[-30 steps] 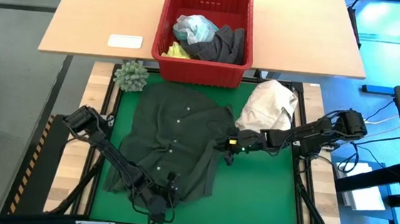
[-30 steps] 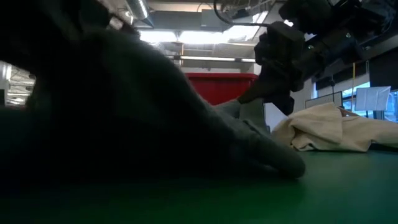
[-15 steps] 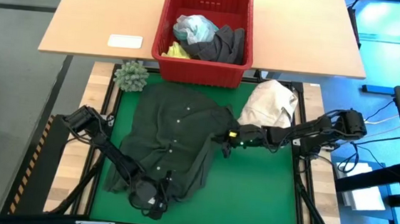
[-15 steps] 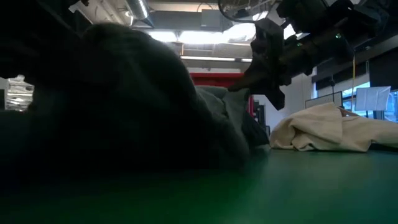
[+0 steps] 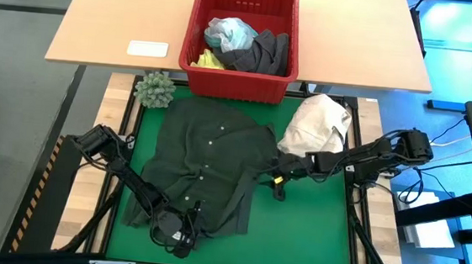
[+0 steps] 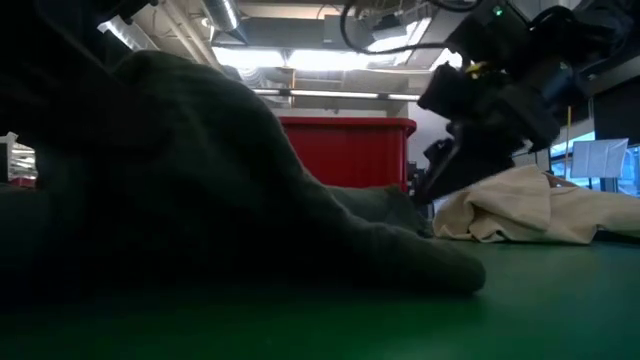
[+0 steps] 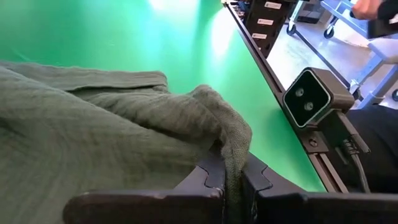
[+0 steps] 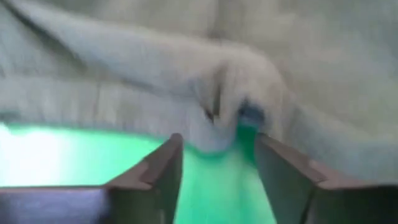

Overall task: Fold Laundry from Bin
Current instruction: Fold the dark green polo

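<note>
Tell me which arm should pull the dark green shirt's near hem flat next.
Left. The left gripper is already shut on the dark green shirt at its near hem, while the right gripper stands open beside the shirt's right edge, holding nothing.

Dark green-black shirt [image 5: 204, 167], small pale buttons down front, on bright green mat [image 5: 304, 230]. Bright red bin [image 5: 241, 73] with slotted sides; contents: light turquoise-blue garment [image 5: 229, 33], grey garment [image 5: 261, 54], bright yellow garment [image 5: 205, 60]. Cream-white cloth bundle [image 5: 317, 126]. Green spiky ball [image 5: 154, 89]. Light wood tabletop [image 5: 127, 18] with white card [image 5: 148, 48]. Dark arms.
</note>
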{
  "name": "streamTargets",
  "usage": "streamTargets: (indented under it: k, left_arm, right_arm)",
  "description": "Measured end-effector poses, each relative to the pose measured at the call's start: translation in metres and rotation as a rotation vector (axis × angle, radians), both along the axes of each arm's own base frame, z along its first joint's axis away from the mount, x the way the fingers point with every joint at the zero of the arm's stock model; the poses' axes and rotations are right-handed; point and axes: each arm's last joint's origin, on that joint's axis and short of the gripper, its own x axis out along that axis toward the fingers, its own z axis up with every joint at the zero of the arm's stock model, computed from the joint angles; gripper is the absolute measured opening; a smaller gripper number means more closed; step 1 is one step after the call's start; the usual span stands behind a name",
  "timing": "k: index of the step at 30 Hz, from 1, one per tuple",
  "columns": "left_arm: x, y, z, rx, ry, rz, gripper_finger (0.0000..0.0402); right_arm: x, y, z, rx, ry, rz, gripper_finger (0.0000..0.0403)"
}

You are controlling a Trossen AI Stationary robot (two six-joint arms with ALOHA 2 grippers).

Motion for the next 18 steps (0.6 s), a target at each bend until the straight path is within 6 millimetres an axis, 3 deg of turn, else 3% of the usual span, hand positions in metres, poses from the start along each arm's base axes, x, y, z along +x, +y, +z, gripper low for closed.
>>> streamTargets:
  k: [6, 14, 18]
  left_arm:
    - [0.0, 0.0, 0.0, 0.001, 0.002, 0.0, 0.0]
    - [0.0, 0.0, 0.0, -0.012, 0.011, -0.019, 0.0]
    - [0.001, 0.0, 0.0, -0.014, 0.012, -0.019, 0.0]
  right_arm:
    - [-0.004, 0.025, 0.001, -0.147, -0.013, 0.148, 0.0276]
    - [-0.007, 0.075, 0.016, -0.789, -0.092, 0.283, 0.0284]
    - [-0.001, 0.083, 0.006, -0.94, -0.04, 0.339, 0.0284]
